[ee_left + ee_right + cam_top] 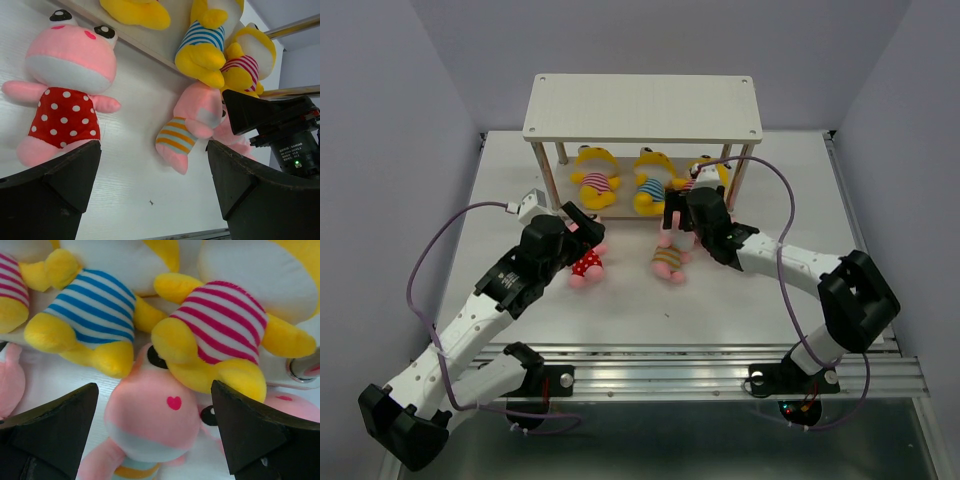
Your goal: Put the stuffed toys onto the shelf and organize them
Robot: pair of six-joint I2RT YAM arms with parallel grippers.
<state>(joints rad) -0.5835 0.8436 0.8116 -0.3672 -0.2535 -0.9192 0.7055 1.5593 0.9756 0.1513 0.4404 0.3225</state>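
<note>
The shelf (642,105) stands at the back, and three yellow stuffed toys (595,178) (650,182) (708,172) lie on its lower board. A pink toy in a red polka-dot outfit (586,263) (65,95) lies on the table below my left gripper (582,228) (152,150), which is open and holds nothing. A pink toy in orange-striped trunks (668,260) (192,117) lies in front of the shelf. Its head (155,415) lies below the open fingers of my right gripper (678,222) (155,392). Part of another pink toy (295,407) shows beside it.
The shelf's thin metal legs (545,178) (738,180) stand beside the toys; one leg foot (305,367) is near my right finger. The yellow toys (95,305) (220,325) overhang the lower board's front edge. Grey walls close in both sides.
</note>
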